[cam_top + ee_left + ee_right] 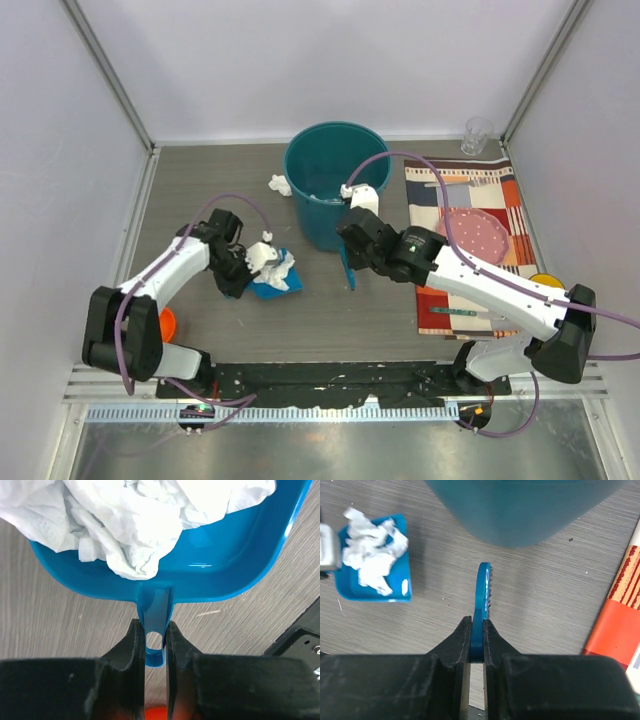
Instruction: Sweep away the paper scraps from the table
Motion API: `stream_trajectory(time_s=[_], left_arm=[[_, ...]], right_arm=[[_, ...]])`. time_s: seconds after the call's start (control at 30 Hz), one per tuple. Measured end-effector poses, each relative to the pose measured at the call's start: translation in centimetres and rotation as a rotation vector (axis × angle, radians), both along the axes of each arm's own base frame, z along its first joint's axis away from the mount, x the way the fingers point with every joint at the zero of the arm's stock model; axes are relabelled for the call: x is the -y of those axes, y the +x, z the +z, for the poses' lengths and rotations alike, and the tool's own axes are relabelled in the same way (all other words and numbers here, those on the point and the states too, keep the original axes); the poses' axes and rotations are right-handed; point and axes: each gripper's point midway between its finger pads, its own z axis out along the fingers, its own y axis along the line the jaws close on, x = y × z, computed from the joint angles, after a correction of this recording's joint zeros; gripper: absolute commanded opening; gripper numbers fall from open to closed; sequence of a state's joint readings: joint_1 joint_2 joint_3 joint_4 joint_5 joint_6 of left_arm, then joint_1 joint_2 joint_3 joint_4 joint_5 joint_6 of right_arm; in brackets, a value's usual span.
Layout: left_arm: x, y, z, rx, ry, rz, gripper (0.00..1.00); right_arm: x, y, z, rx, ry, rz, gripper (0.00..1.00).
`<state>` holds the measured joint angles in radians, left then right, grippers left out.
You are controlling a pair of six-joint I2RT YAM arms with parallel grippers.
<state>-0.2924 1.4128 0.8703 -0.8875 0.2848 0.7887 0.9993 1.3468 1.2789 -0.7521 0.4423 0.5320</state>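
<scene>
My left gripper point(238, 270) is shut on the handle point(154, 630) of a blue dustpan point(276, 281) that is just above the table point(190, 190). Several crumpled white paper scraps point(269, 258) are piled in the pan point(210, 575), and they show large in the left wrist view point(130, 520). One more scrap point(279, 185) lies on the table left of the teal bin point(335, 180). My right gripper point(352, 252) is shut on a blue brush point(483, 592), held upright in front of the bin point(520, 510). The loaded dustpan point(375, 580) lies to the brush's left.
A striped patchwork placemat point(500, 200) lies on the right with a pink plate point(476, 236) on it. A clear glass point(477, 135) stands at the back right. An orange object point(167, 322) sits by the left arm and a yellow one point(547, 281) by the right.
</scene>
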Motion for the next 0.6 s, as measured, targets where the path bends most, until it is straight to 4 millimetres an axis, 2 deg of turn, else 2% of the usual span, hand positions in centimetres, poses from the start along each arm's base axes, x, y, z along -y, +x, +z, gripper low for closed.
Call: stream_trajectory(time_s=[0.13,0.2,0.37,0.5,0.6], left_arm=[[-2.2,0.9,2.4,0.046,-0.010,0.091,0.00],[-3.1,2.0,4.3,0.072,-0.012,0.132,0.00],[-3.9,6.0,11.8,0.203,-0.023,0.168,0.00],[-3.8,8.5,17.3,0.298,-0.031,0.178,0.00],[-3.9,11.3,21.3,0.369,-0.031,0.210,0.00]], right_arm=[[0.5,-0.1,0.2,0.005,-0.010,-0.007,0.01],[0.8,-0.2,0.4,0.008,-0.008,-0.007,0.01],[0.9,-0.3,0.6,0.011,-0.001,-0.005,0.01],[1.0,-0.6,-0.2,-0.004,-0.013,0.001,0.01],[1.2,-1.0,-1.0,-0.020,-0.022,0.008,0.01]])
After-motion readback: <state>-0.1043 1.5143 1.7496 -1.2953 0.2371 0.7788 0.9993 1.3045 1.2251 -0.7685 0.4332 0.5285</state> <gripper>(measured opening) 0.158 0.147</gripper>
